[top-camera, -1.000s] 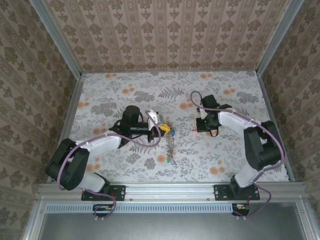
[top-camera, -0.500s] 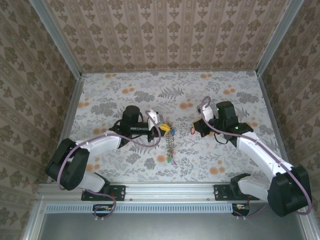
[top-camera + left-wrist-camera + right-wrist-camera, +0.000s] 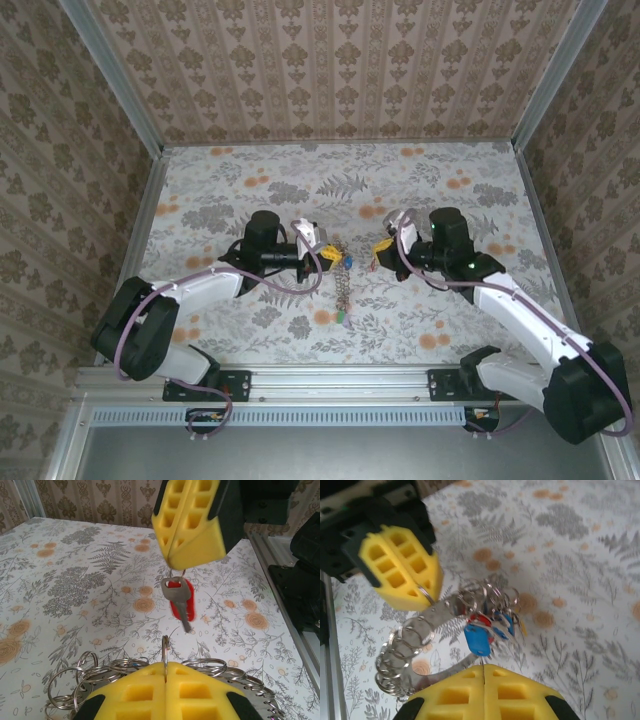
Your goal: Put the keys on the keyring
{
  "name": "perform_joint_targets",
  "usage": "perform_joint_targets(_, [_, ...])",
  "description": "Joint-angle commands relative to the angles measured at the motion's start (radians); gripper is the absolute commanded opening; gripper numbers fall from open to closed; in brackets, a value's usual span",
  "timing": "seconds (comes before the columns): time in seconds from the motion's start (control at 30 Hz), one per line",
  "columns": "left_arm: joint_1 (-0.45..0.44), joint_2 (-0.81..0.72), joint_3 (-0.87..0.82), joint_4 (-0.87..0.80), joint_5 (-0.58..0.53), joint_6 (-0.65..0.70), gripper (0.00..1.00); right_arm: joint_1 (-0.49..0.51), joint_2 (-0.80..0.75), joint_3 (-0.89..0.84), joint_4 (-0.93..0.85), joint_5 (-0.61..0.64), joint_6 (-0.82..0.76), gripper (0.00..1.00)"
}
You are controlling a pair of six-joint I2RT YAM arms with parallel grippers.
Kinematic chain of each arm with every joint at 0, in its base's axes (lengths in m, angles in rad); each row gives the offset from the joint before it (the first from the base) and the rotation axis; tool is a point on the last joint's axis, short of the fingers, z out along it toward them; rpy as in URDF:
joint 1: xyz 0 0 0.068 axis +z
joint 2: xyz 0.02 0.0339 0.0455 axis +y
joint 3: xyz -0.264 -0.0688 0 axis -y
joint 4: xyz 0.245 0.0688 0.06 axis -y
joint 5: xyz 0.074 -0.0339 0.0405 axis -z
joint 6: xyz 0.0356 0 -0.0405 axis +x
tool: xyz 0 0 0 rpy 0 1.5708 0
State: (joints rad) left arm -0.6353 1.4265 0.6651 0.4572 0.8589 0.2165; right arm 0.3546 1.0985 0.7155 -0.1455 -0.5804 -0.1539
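Observation:
My left gripper (image 3: 322, 256) is shut on one ring of the keyring (image 3: 342, 285), a metal band strung with rings, keys and coloured tags that trails toward the near edge. In the left wrist view its pads (image 3: 125, 695) pinch an upright ring (image 3: 165, 650). Facing it, my right gripper (image 3: 380, 250) is shut on a small ring from which a metal key (image 3: 179, 600) with a red tag hangs. From the right wrist, a blue tag (image 3: 476, 639) with red behind it sits just past that gripper (image 3: 482, 672). Beyond are the left gripper (image 3: 427, 596) and keyring (image 3: 435, 617).
The floral tabletop (image 3: 250, 170) is walled by patterned panels on three sides. An aluminium rail (image 3: 270, 555) runs along the table's right edge, and the arm bases stand on the near rail (image 3: 340, 380). The two grippers are a short gap apart at mid-table.
The right arm has swung left and carried the red-tagged key from mid-right up close to the left gripper. The left arm and keyring have hardly moved.

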Motion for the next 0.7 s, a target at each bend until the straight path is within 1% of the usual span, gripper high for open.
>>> perform_joint_targets(0.0, [-0.006,-0.028,0.004,0.029,-0.002,0.0,0.0,0.005,0.082,0.098,-0.208,0.096,0.107,0.0])
perform_joint_targets(0.07, [-0.004,-0.031,0.003,0.018,-0.008,0.007,0.0,0.006,0.142,0.155,-0.343,0.087,0.14,0.0])
perform_joint_targets(0.13, [-0.003,-0.037,0.003,0.011,-0.009,0.013,0.0,0.007,0.179,0.182,-0.443,0.104,0.205,0.0])
perform_joint_targets(0.23, [-0.003,-0.037,0.006,0.003,-0.009,0.022,0.0,0.018,0.194,0.163,-0.506,0.13,0.265,0.0])
perform_joint_targets(0.3, [0.0,-0.038,0.01,-0.006,-0.006,0.023,0.0,0.02,0.209,0.163,-0.563,0.134,0.274,0.0])
perform_joint_targets(0.37, [-0.001,-0.04,0.008,-0.007,-0.002,0.024,0.0,0.02,0.224,0.16,-0.588,0.144,0.294,0.0])
perform_joint_targets(0.43, [-0.001,-0.036,0.009,-0.005,0.0,0.026,0.0,0.019,0.271,0.175,-0.591,0.145,0.292,0.0])
perform_joint_targets(0.57, [-0.001,-0.033,0.013,-0.007,0.005,0.024,0.0,0.019,0.447,0.264,-0.619,0.211,0.281,0.0])
perform_joint_targets(0.67, [-0.001,-0.034,0.016,-0.01,0.01,0.023,0.0,0.018,0.553,0.335,-0.582,0.236,0.264,0.0])
